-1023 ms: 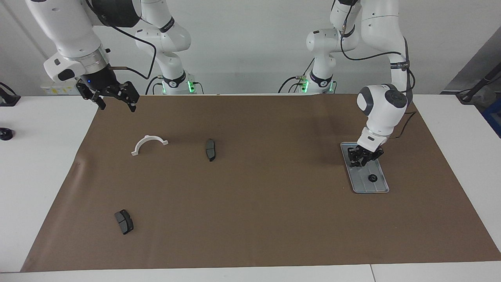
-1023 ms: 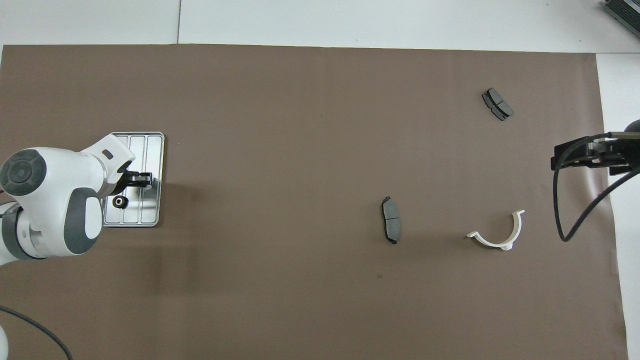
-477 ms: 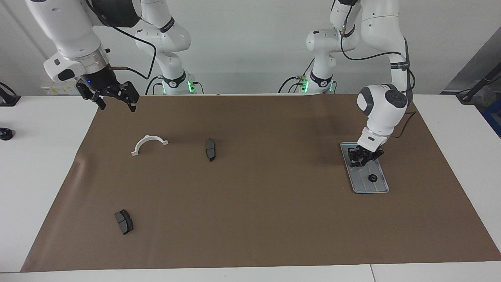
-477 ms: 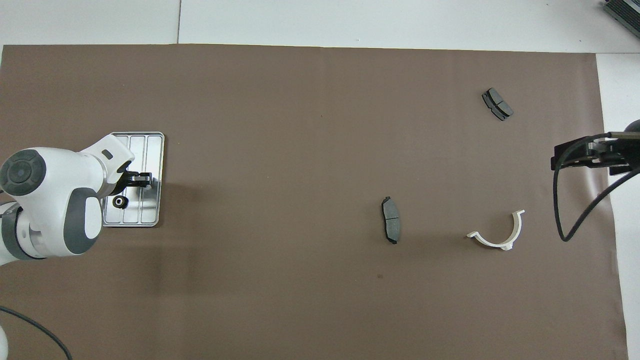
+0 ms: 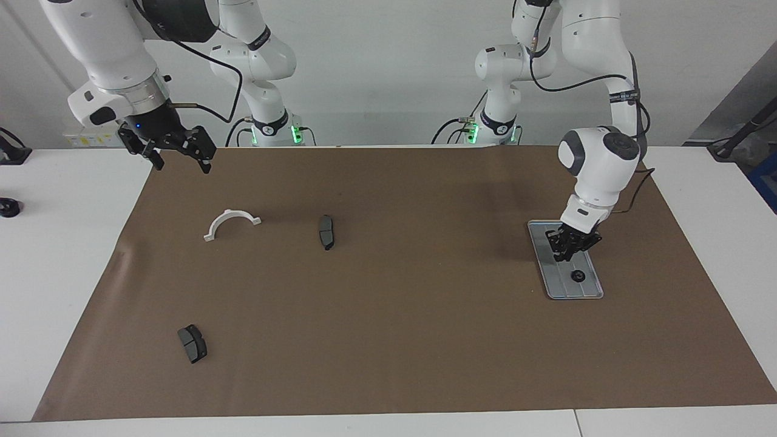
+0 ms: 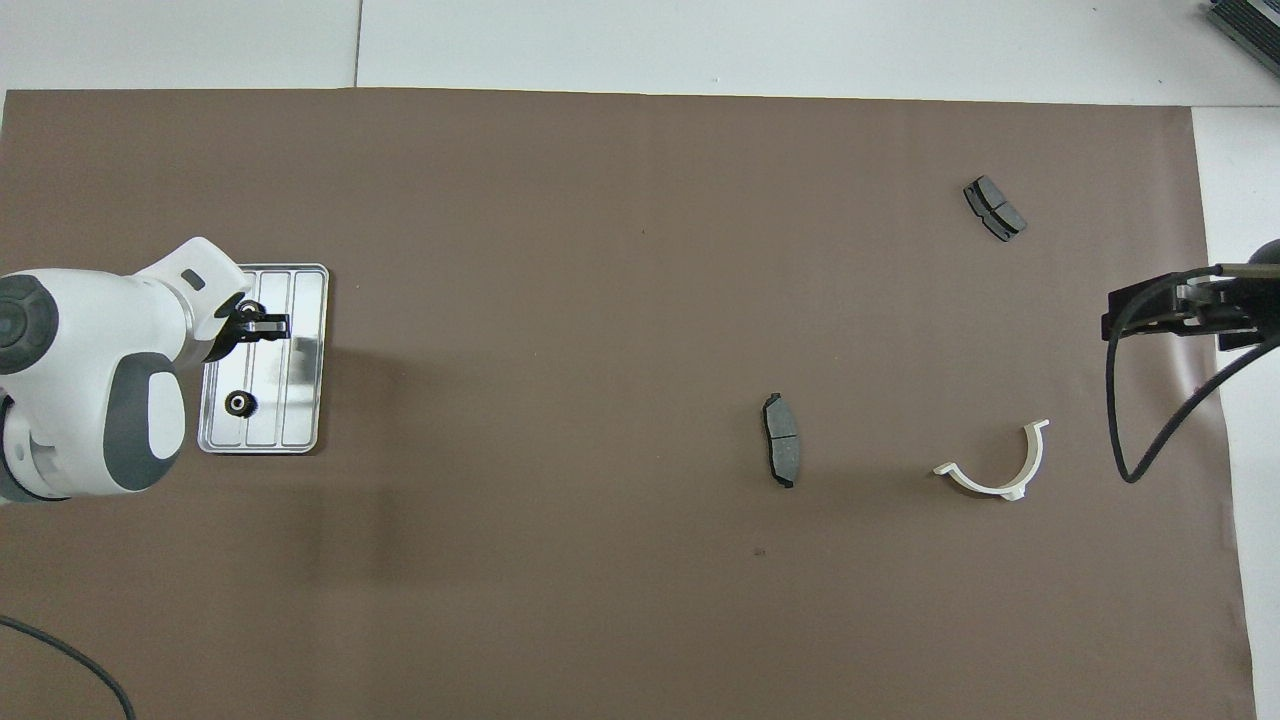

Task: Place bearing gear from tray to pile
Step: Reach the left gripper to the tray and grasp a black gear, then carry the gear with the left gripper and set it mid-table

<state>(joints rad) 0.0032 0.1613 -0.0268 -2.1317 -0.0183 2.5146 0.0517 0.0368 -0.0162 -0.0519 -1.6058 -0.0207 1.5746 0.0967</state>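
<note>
The silver ridged tray lies at the left arm's end of the brown mat. The facing view shows a small black bearing gear toward the tray's end farther from the robots. The overhead view shows a gear toward its nearer end. My left gripper hangs low over the tray's middle, apart from both gears. The pile is a white half-ring bracket and two dark brake pads. My right gripper waits open above its end of the mat.
The brown mat covers most of the white table. One brake pad lies apart from the others, far from the robots. A small dark object sits on the white table at the right arm's end.
In the overhead view my left gripper has shifted over the tray away from the gear at its nearer end. The right arm has not moved.
</note>
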